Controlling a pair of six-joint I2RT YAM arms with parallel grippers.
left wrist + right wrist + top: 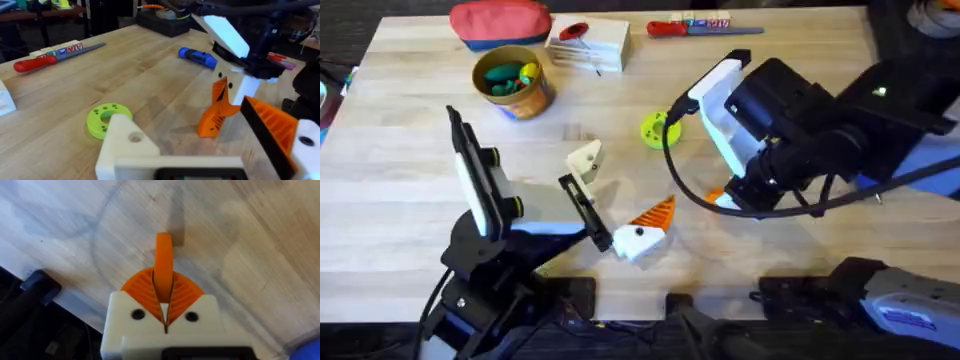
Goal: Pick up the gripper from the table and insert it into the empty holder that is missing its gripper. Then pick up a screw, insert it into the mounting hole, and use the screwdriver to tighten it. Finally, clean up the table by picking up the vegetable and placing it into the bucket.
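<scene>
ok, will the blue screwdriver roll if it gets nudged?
Probably: the blue screwdriver lies on its side on the bare table, and its handle looks round. It looks rigid, and the thick handle should suit a pinch across it.

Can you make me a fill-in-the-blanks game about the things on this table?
1. The right gripper pinches the gripper, a small ribbed wedge coloured ___.
2. The round disc with holes is coloured ___.
3. The bucket stands next to a ___ pouch.
4. The screwdriver lying behind the arms has a thick ___ handle.

Missing words: orange, green, red, blue.
</scene>
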